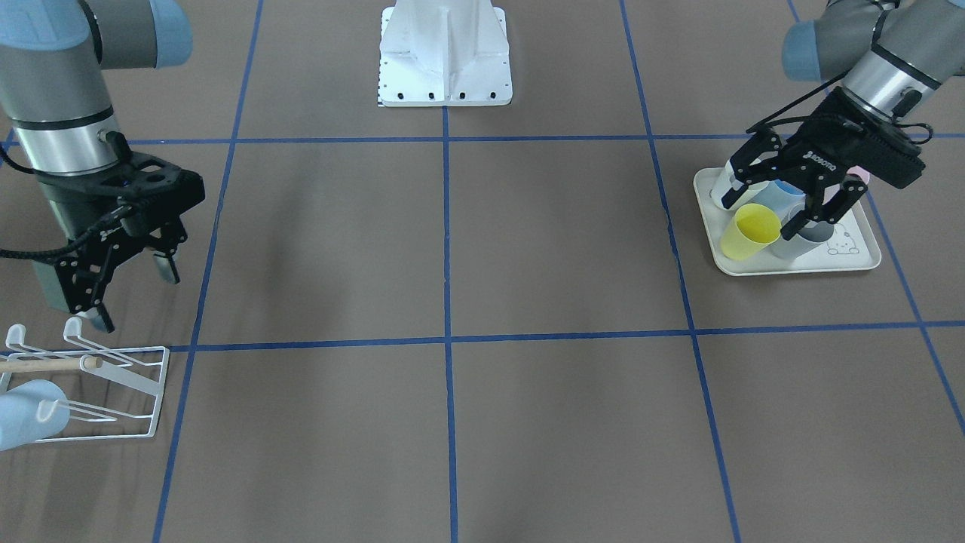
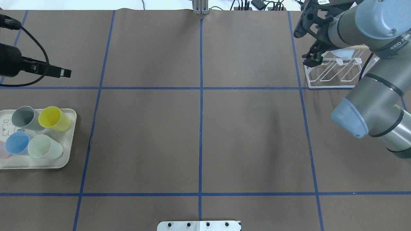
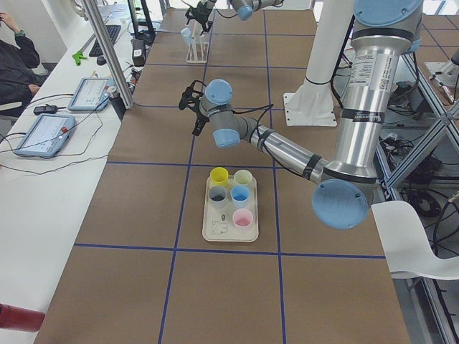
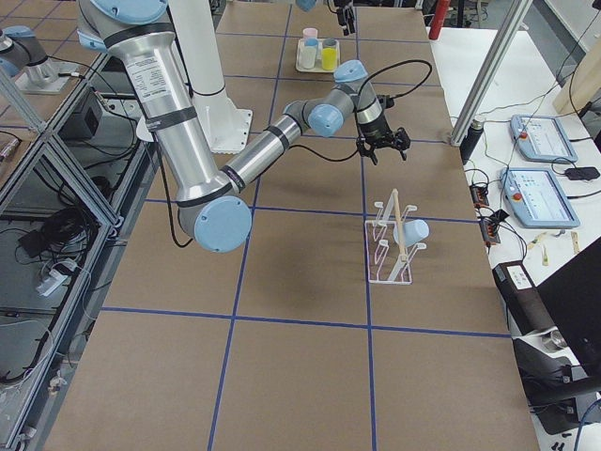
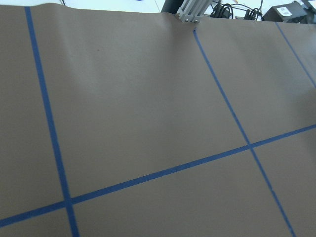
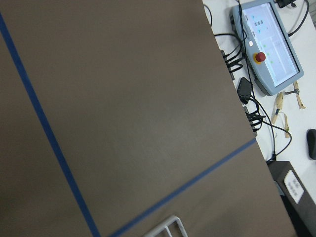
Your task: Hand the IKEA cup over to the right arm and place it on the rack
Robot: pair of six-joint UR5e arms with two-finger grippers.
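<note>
My right gripper (image 1: 136, 296) hangs in the air near the rack (image 1: 154, 392), not touching it. Its two black fingers are spread apart, with nothing between them. A thick black cable loops off the wrist.

The rack is white wire with upturned prongs. A light wooden dowel (image 1: 53, 365) runs through it. It stands at my right end of the brown table (image 1: 565, 241), which is marked into squares with blue tape. The pale blue cup (image 1: 26, 415) is on the rack, lying on its side with a prong beside it. It is clear of both my grippers.

My left gripper (image 1: 758, 216) is at the other end of the table, raised beside the cream tray (image 1: 829, 262). Its fingers are also apart and hold nothing. In the front view it overlaps the cups, but its wrist camera shows only bare table.

Five cups stand on the tray, mouths up: grey cup (image 2: 24, 117), yellow cup (image 2: 53, 118), blue cup (image 2: 17, 142), pale green cup (image 2: 43, 147) and pink cup (image 3: 243, 218). A small animal drawing marks one corner of the tray.
</note>
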